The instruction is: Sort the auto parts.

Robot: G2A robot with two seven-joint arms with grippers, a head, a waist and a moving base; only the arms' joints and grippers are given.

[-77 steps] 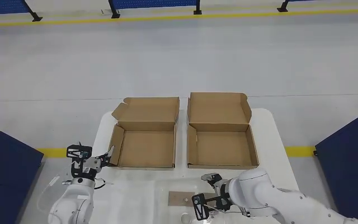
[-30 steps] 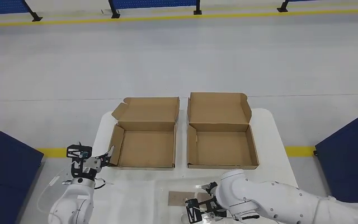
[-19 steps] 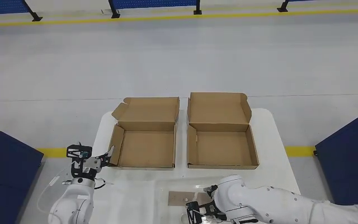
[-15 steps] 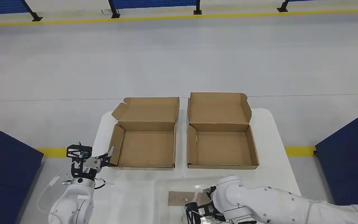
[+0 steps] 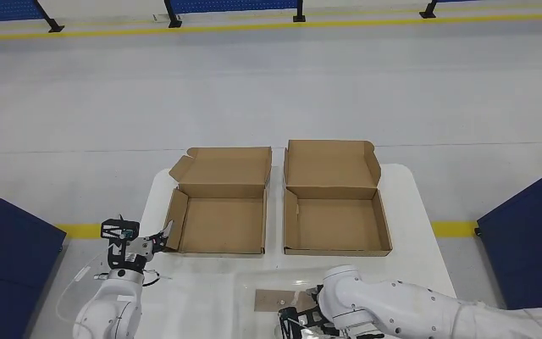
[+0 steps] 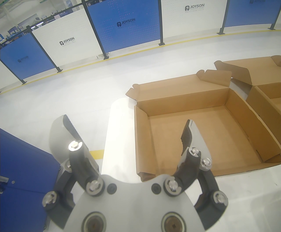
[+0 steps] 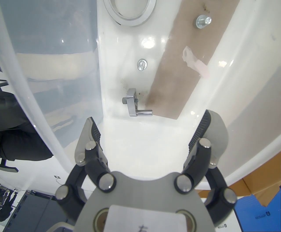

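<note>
In the right wrist view a clear plastic bin point(image 7: 52, 92) holds small metal parts: an L-shaped bracket with a pin point(image 7: 134, 106), a flanged bolt point(image 7: 203, 21), a small round fastener point(image 7: 142, 64) and a large ring point(image 7: 129, 11). My right gripper point(image 7: 149, 127) hangs open just above the bin floor, a short way from the bracket, holding nothing. In the top view it sits at the table's near edge point(image 5: 292, 326). My left gripper point(image 5: 155, 241) is open and empty beside the left cardboard box point(image 5: 222, 224), near its front left corner. The right cardboard box point(image 5: 334, 222) stands next to it.
A brown paper strip point(image 7: 188, 61) lies on the bin floor with a pale scrap of tape point(image 7: 194, 62) on it. Both boxes have raised lids at the back. Blue panels stand at the table's left point(image 5: 25, 254) and right point(image 5: 512, 246).
My right arm has moved left and toward the table's near edge, lowering its gripper into the bin. The left arm has stayed still.
</note>
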